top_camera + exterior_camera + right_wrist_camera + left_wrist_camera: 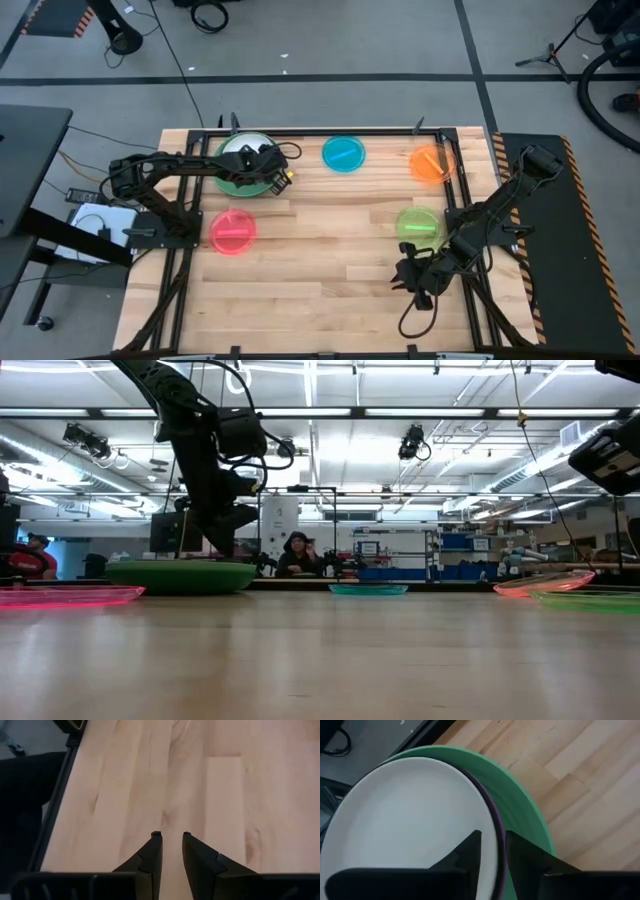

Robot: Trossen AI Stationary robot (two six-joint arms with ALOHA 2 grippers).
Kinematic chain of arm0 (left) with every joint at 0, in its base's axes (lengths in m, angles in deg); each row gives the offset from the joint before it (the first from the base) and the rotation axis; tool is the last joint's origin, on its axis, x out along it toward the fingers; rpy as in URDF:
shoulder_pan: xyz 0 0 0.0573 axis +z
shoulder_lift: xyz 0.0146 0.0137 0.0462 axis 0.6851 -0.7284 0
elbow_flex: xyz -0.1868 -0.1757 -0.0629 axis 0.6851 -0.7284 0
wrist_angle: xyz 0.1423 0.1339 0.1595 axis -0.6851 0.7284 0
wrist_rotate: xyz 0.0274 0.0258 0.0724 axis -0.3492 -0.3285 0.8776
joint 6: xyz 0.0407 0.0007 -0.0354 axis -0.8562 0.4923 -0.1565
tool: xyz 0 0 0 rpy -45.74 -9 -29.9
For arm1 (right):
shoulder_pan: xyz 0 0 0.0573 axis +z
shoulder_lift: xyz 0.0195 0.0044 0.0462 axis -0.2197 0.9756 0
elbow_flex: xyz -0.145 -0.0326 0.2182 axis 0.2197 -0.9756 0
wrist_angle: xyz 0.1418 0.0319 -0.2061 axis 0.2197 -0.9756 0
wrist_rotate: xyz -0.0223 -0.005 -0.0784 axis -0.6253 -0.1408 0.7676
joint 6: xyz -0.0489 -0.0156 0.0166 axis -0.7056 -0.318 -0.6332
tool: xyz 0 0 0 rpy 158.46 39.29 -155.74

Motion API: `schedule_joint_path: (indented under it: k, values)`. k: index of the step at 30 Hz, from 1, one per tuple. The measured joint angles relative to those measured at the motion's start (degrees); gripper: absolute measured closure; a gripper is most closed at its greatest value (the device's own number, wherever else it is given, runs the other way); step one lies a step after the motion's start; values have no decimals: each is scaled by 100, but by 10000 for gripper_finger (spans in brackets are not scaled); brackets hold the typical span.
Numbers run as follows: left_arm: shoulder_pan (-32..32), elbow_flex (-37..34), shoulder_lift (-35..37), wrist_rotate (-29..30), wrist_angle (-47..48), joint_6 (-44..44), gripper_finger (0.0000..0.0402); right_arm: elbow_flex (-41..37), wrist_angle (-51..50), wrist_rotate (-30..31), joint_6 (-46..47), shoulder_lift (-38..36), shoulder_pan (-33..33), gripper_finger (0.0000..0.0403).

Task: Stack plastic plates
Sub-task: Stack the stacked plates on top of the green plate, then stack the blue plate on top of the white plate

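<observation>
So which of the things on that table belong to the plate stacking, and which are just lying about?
Part of the job:
- round white plastic plate on the stack, left claw at its rim
- round green plastic plate underneath
- small translucent blue plate
- small orange plate
- small lime plate
- small red plate

Just lying about:
- black cables on the floor
- right claw, idle over bare wood

Left gripper (268, 166) over green plate stack (228, 180).

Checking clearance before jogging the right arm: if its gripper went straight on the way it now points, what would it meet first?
Probably nothing on the table: the right gripper points across bare wooden table, no plate ahead. It would likely reach the table's dark edge frame first, though depth is unclear.
</observation>
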Motion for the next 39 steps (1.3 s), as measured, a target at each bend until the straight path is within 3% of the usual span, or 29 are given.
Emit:
schedule_joint_path:
  k: [5,12,19,26,33,39]
  values:
    - [2,76,23,-22,89,-3,284,0,-19,-88,-83,-45,151,319]
    - [-121,791,470,-17,839,-171,229,2,-77,-43,-455,-552,164,318]
    - [-1053,885,1188,-17,918,-280,209,4,-34,211,-1390,-982,-98,318]
    - [-2526,883,1294,-286,179,7,218,4,286,393,-2065,-937,-178,318]
    - [-3868,883,1290,-307,-1606,235,214,4,605,444,-2339,-946,-280,318]
    - [-4565,889,1112,200,-2333,77,189,4,148,168,-2188,-886,-1142,313]
